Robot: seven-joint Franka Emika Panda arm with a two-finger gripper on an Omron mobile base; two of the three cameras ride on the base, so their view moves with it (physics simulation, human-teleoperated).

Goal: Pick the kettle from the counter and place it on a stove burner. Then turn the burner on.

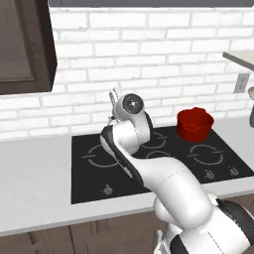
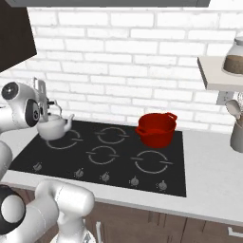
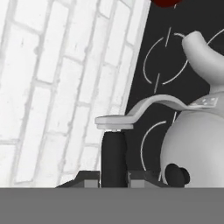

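Note:
The small silvery-white kettle [image 2: 53, 127] is at the back left of the black cooktop [image 2: 123, 163], over the large left stove burner [image 2: 66, 141]; I cannot tell whether it rests on the glass or hangs just above it. My gripper [image 2: 45, 105] comes down from the left onto the thin arched handle [image 3: 151, 105] and is shut on it. In the hand view the kettle's rounded body [image 3: 197, 151] and spout fill the right side, with the handle's black grip held between my two fingers. In the left base view my arm covers the kettle. The pale grey counter [image 2: 209, 182] surrounds the cooktop.
A red pot [image 2: 156, 129] with side handles stands at the cooktop's back right. A row of knobs [image 2: 105, 177] runs along the cooktop's front edge. A shelf with a glass jar [image 2: 235, 57] and a utensil holder [image 2: 236, 134] are at the far right, against the white brick wall.

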